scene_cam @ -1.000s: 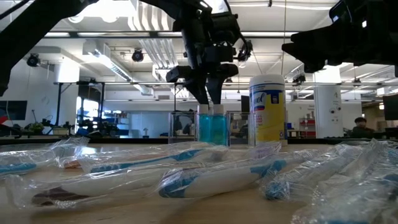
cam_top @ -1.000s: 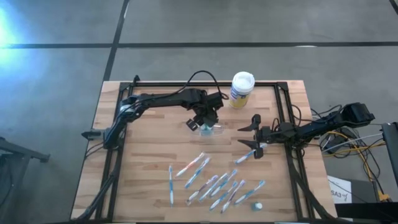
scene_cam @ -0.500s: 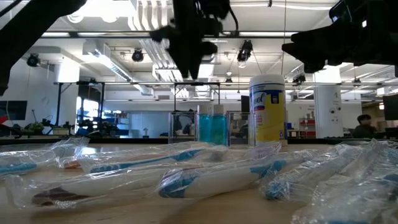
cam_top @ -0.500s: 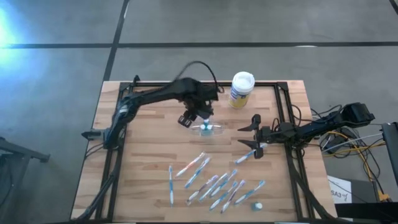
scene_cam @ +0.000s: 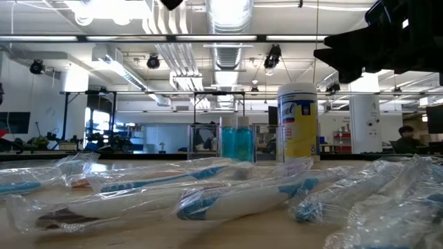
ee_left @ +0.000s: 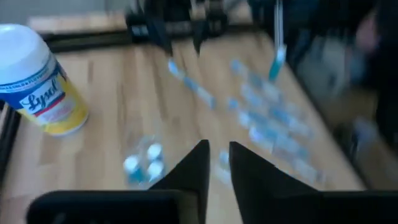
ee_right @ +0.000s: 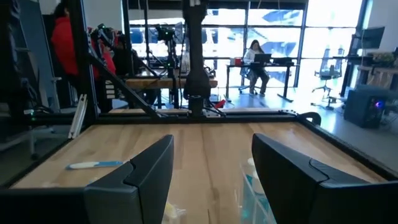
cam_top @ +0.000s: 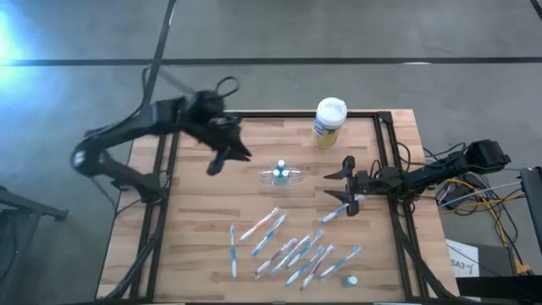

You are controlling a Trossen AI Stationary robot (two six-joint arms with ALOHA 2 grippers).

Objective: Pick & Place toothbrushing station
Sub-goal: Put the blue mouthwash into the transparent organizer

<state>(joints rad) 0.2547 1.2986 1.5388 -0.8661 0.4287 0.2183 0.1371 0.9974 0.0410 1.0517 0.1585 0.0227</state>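
The clear holder [cam_top: 296, 176] stands in the middle of the tabletop [cam_top: 195, 237], a bit toward the far edge. Inside it are three little tubes [cam_top: 282, 169] with teal caps, and no brush that can be seen. The big canister [cam_top: 329, 121] stands near the far edge with its white lid on, so you cannot see what is in it. The toothbrushes [cam_top: 288, 247] lie in a loose bunch by the near edge, each in a shiny wrapper. One more small tube [cam_top: 350, 280] lies by the near right corner. The left gripper [cam_top: 222, 159] is over the far left part of the tabletop, away from the holder. Its fingers have only a thin gap and hold nothing. The right gripper [cam_top: 347, 193] hangs near the right edge, fingers half open and empty, just over one lone brush [cam_top: 337, 212]. That brush looks like the next thing to pick. It would be best to come straight down, pinch it in the middle, and squeeze gently, because the wrapper may slip. The holder looks light, so the brush should go in slowly and not bump it.
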